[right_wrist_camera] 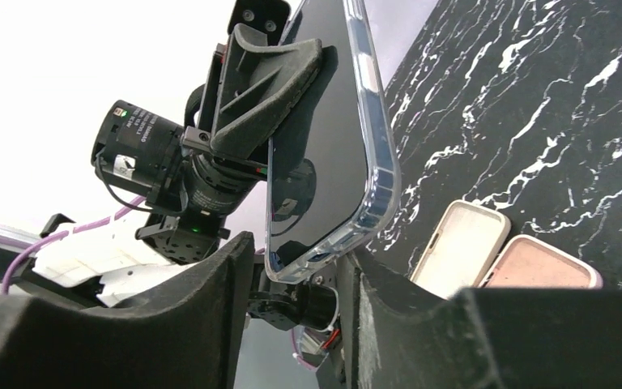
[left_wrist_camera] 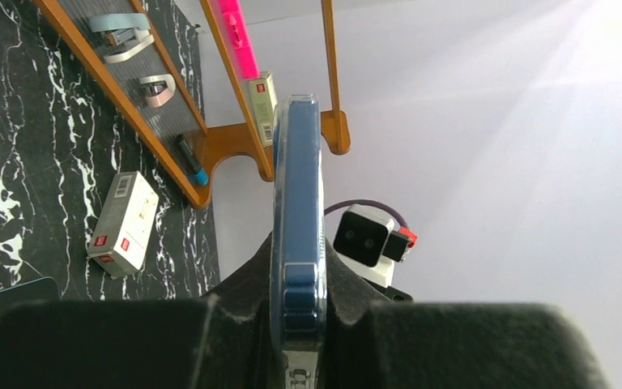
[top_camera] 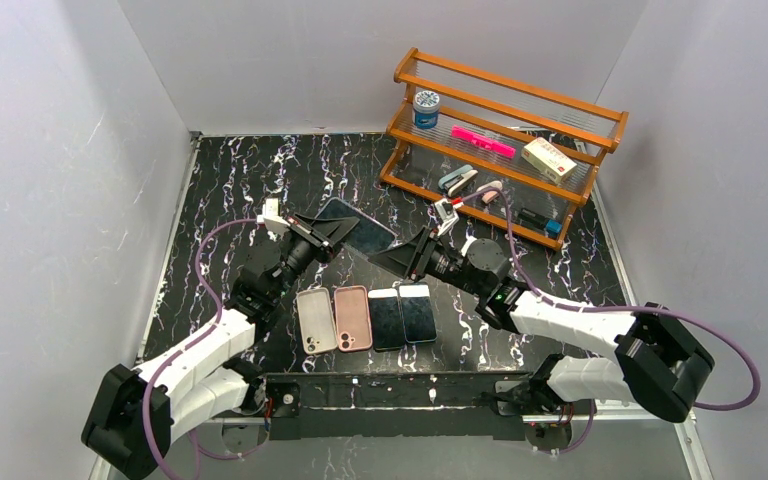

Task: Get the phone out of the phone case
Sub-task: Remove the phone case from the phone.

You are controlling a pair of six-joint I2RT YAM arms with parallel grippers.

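Mid-task: clamping phone (top_camera: 358, 224), inside its clear case (right_wrist_camera: 377, 162), by one end in left gripper (top_camera: 322, 233), raised above table (top_camera: 210, 210). Straddling other end with right gripper (right_wrist_camera: 296, 267), half wide, contact unclear. Next, probably: pinching case rim, peeling away. Around: black marbled surface, row of spares (top_camera: 365, 318), wooden shelf (top_camera: 505, 130), white walls.

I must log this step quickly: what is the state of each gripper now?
Left gripper: closed on the phone in its case.
Right gripper: part open around the phone's other end, gap on one side.
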